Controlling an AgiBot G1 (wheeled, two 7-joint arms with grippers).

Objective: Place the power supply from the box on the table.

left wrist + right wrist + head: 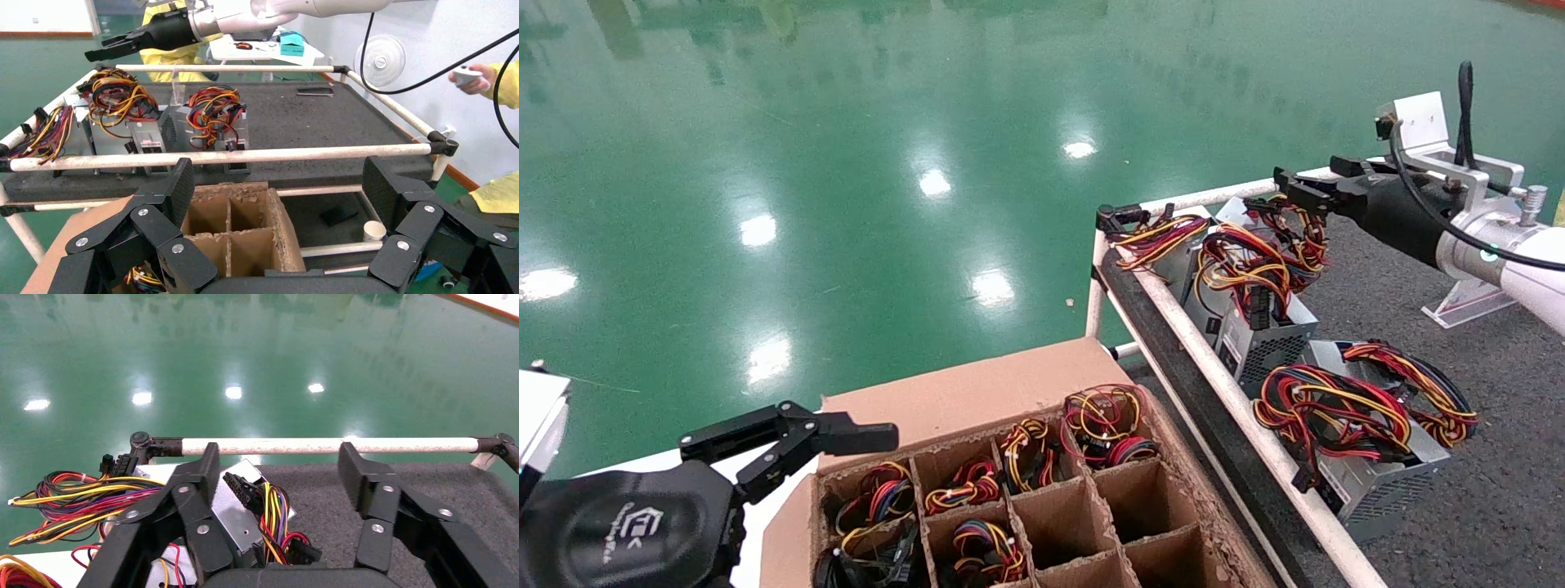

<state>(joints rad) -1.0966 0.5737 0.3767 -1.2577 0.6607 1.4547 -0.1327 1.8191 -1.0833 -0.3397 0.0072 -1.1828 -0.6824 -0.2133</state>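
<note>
Silver power supply [235,511] lies on the table [1483,506] just under the right gripper [275,478], jaws wide, at two o'clock from the box [977,392]; left gripper [278,190] hovers wide.

Head camera overhead; wrists table-level

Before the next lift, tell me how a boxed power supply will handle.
The power supply probably lifts stiff and fairly heavy, judging by the metal-cased units on the table. Its wire coil looks floppy and might snag the box grid.
</note>
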